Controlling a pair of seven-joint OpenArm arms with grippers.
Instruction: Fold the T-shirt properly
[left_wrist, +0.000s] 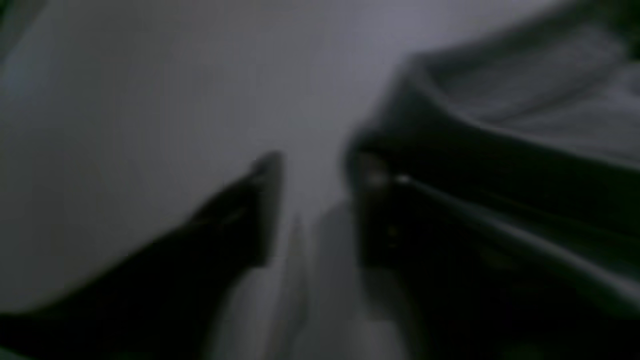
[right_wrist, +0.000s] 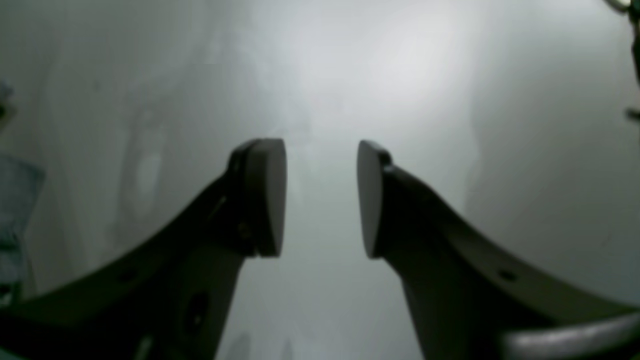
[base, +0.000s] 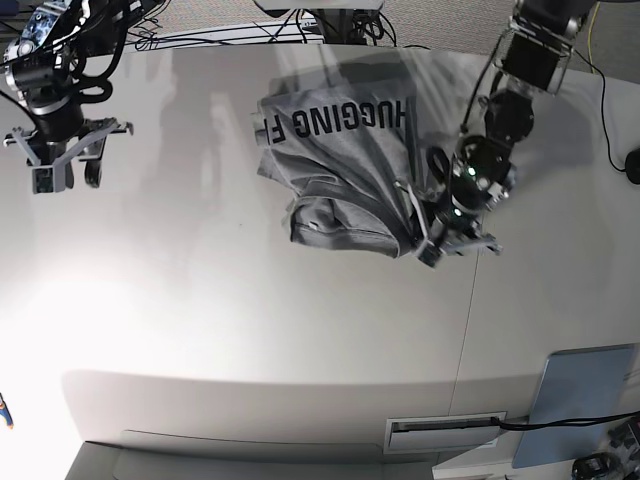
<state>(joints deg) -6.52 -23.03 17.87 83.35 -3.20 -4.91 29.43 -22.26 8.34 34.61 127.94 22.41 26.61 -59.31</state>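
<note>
The heather-grey T-shirt (base: 340, 170) lies crumpled at the table's far middle, with black lettering "HUGGING F" showing near its far edge. My left gripper (base: 455, 245) is at the shirt's near right corner. In the left wrist view, which is dark and blurred, this gripper (left_wrist: 317, 200) shows a gap between its fingers, and shirt cloth (left_wrist: 540, 90) lies over and beside one finger (left_wrist: 370, 210). My right gripper (base: 65, 175) hangs far from the shirt at the table's left side. In the right wrist view it (right_wrist: 320, 200) is open and empty over the bare white table.
A flat pale blue-grey panel (base: 585, 400) lies at the near right corner. Cables (base: 250, 30) run along the far edge. A slot plate (base: 445, 432) sits at the near edge. A dark object (base: 632, 160) is at the right edge.
</note>
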